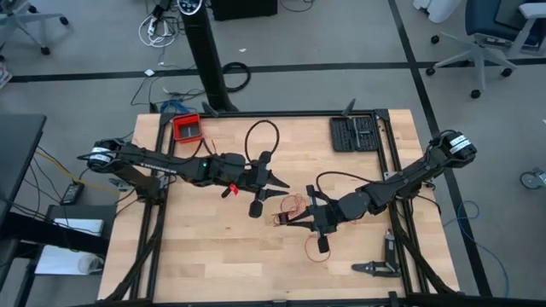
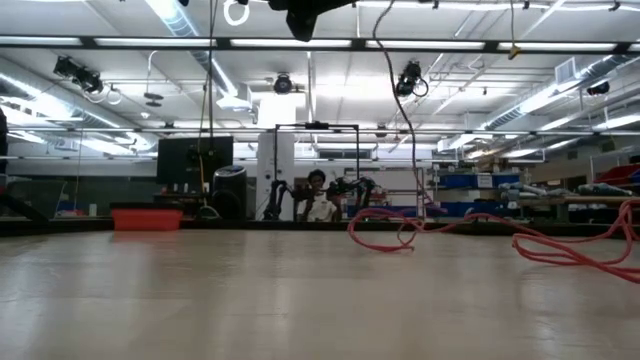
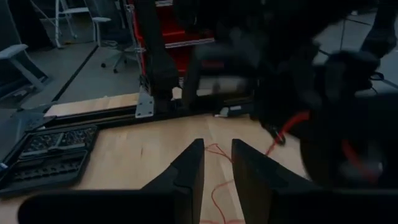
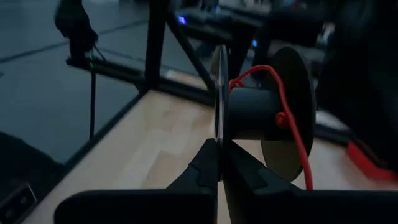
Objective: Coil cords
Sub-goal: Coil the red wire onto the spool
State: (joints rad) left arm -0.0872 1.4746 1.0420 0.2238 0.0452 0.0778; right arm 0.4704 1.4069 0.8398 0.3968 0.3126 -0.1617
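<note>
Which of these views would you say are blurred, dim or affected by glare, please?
Left wrist view: the dark arm close ahead is smeared, while the red cord and left pincer read clearly. Right wrist view: dim, with the spool soft. Low view: bright ceiling lights glare and the tabletop is hazy. High view: evenly lit.

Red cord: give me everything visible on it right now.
The red cord is one very thin, wire-like strand lying in loose uncoiled loops on the wooden table between the two tools. In the right wrist view it runs up onto a dark spool, whose thin flange the right tool pinches. The open left tool hovers over the loops.
</note>
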